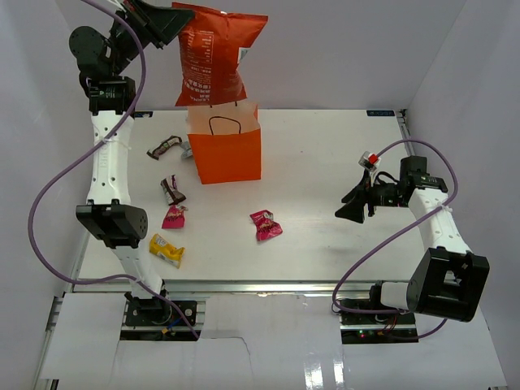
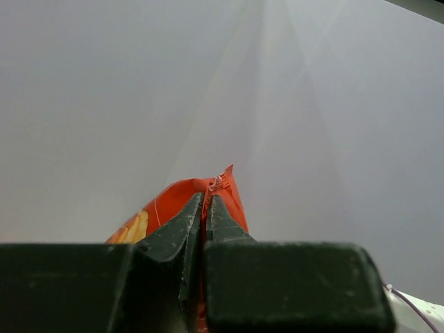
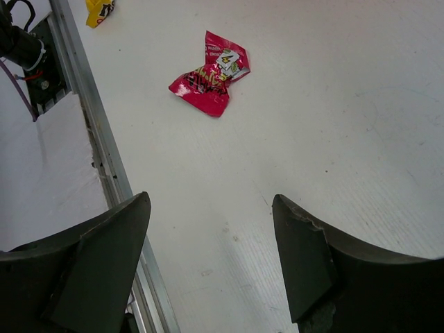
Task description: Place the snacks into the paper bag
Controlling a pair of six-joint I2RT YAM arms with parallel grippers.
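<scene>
Left fingers (image 1: 173,24) are pinched nearly shut on the top seam of the red chip bag (image 1: 213,58); the left wrist view shows the crimped edge clamped between them. The chip bag hangs in the air, high over the back of the worktop (image 1: 325,162), right above the orange paper bag (image 1: 230,154). Its lower edge meets the paper bag's open mouth in the top view, but we can't tell whether it's inside. The paper bag stands upright, rear-left of centre, black loop handle visible against its pale inside. Right fingers (image 1: 353,208) are spread wide, holding nothing, hovering low over the right side of the worktop. Loose on the worktop we see a magenta packet (image 1: 266,224) near centre, a pink packet (image 1: 174,216) and a yellow packet (image 1: 166,249) front-left, a dark brown packet (image 1: 172,189) behind those, and another brown packet (image 1: 162,147) with a silver-grey packet (image 1: 187,149) just left of the paper bag.
</scene>
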